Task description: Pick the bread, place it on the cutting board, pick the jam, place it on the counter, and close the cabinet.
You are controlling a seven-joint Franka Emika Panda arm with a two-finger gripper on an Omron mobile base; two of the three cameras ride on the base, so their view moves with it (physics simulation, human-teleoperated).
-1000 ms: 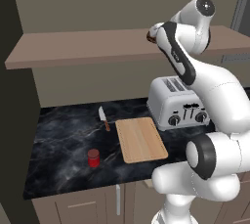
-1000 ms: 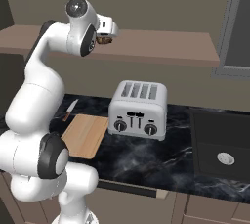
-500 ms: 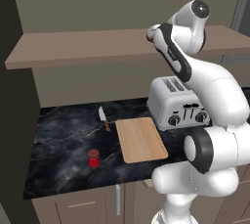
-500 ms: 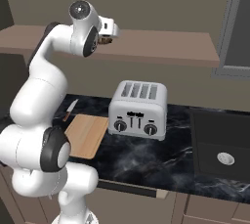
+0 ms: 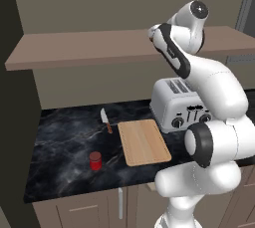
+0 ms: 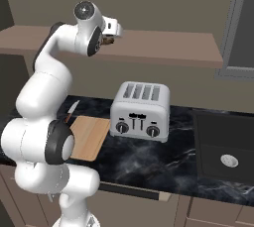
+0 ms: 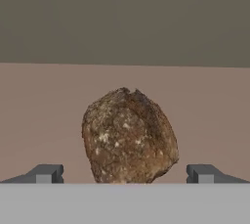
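The bread [image 7: 128, 137], a dark brown lumpy loaf, sits on the brown shelf board [image 5: 84, 49] of the open cabinet. My gripper [image 7: 124, 174] is open, with one fingertip on either side of the loaf and neither touching it. In the base views the hand [image 6: 113, 28] reaches up to the shelf edge. Down on the black counter [image 5: 64, 137] stands the red jam [image 5: 95, 160], left of the pale cutting board [image 5: 144, 142], which has nothing on it.
A silver toaster [image 6: 140, 110] stands right of the board. A knife [image 5: 105, 120] lies behind the board's left corner. A sink [image 6: 225, 146] is set into the counter at the far right. A dark door panel [image 5: 12, 102] hangs at the left.
The hand has crept slightly forward along the shelf toward the bread. Its jaws have stayed open, and nothing on the counter has moved.
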